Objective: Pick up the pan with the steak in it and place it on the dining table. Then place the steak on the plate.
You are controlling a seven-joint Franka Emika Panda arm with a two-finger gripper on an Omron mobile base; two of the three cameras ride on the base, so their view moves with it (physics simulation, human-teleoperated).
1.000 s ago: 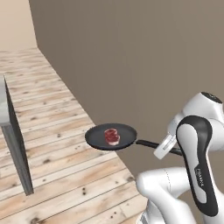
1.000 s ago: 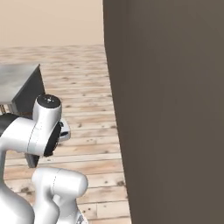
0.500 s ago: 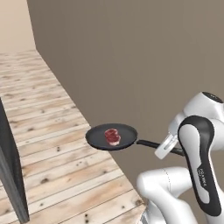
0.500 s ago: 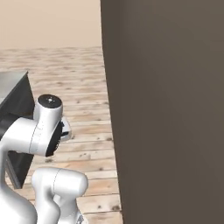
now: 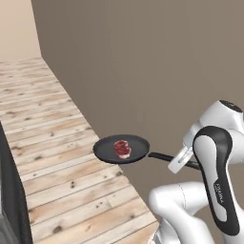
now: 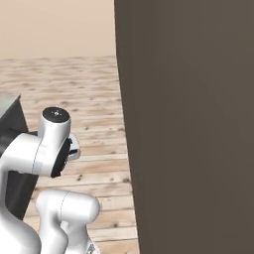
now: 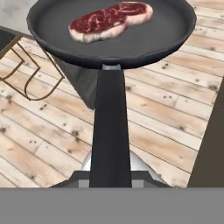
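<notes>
One pincer [image 7: 110, 177], its two dark fingers closed tight on the long thin black handle, carries the round, shallow black frying pan [image 5: 121, 148] in the air above the light wooden plank floor [image 5: 52, 143]. In the hand view the handle runs straight up from the fingers to the pan's near rim, and the pan sits level (no tilt that I can make out). The small reddish-brown steak with pale pink marbling [image 7: 110, 20] lies flat inside the pan, touching its bottom, a little off centre toward the far rim. In the left base view the pan hangs out to the left of the white arm, near a tall plain brown wall [image 5: 143, 71]. Under the pan in the hand view stand thin brass-coloured metal legs [image 7: 26, 70] at the left edge, beside a grey slab; what they belong to I cannot tell. A dark upright panel [image 5: 12, 190] stands at the left edge of the left base view.
</notes>
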